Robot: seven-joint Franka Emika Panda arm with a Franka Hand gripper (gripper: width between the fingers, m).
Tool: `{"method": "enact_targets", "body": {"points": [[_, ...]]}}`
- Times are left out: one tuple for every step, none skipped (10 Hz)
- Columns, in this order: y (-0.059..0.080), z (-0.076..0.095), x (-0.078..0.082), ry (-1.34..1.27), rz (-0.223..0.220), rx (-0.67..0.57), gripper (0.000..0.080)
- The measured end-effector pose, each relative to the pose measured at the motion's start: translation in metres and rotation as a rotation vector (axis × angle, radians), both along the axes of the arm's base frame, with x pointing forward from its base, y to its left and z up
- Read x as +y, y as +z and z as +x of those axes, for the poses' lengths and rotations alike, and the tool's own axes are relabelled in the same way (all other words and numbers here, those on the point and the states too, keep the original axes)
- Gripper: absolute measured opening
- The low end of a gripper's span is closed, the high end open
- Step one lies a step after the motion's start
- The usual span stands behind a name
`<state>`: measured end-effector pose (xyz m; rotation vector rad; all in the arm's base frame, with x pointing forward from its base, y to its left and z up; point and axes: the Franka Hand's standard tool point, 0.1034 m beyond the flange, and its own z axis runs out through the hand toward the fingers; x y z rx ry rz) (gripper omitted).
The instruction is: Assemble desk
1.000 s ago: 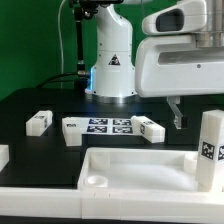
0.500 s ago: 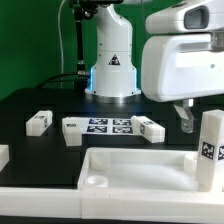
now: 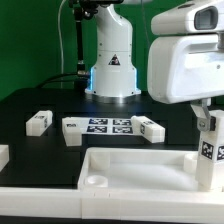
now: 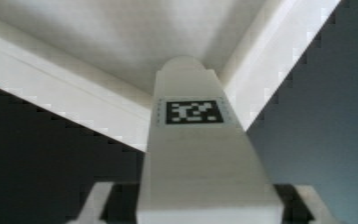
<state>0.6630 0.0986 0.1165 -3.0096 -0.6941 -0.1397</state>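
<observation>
A white square leg [image 3: 209, 150] with a black-and-white tag stands upright at the exterior view's right, in a corner of the white tabletop panel [image 3: 130, 153]. My gripper [image 3: 204, 120] has come down over the leg's top. In the wrist view the leg [image 4: 197, 110] fills the space between my fingers [image 4: 101, 205], and the dark pads sit against its two sides. My gripper [image 4: 197, 205] is shut on this leg. The tabletop's raised rim [image 4: 69, 75] shows beyond the leg. Its round corner socket [image 3: 93, 181] is at the exterior view's left.
Three more white legs [image 3: 39, 121] [image 3: 72, 130] [image 3: 150, 127] lie on the black table around the marker board [image 3: 108, 125]. Another white part [image 3: 3, 155] pokes in at the left edge. The arm's base [image 3: 110, 65] stands behind them.
My gripper has moved toward the exterior view's right and onto the upright leg. Its jaws have narrowed from wide open onto the leg's sides.
</observation>
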Motion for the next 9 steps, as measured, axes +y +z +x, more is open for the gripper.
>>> {"method": "enact_targets", "body": {"points": [[0.0000, 0.0000, 0.0000, -0.004, 0.000, 0.000, 0.0288], [0.0000, 0.0000, -0.0001, -0.019, 0.002, 0.001, 0.0288], [0.0000, 0.0000, -0.0001, -0.020, 0.002, 0.001, 0.0288], [-0.0002, 0.0005, -0.0017, -0.145, 0.022, 0.009, 0.0288], [-0.0004, 0.0009, -0.0028, -0.240, 0.036, 0.015, 0.0288], [-0.0006, 0.0012, -0.0042, -0.345, 0.047, 0.022, 0.0288], [-0.0007, 0.0016, -0.0055, -0.442, 0.059, 0.029, 0.0288], [-0.0009, 0.0020, -0.0073, -0.539, 0.078, 0.037, 0.0288], [-0.0009, 0.0022, -0.0090, -0.649, 0.091, 0.045, 0.0289]]}}
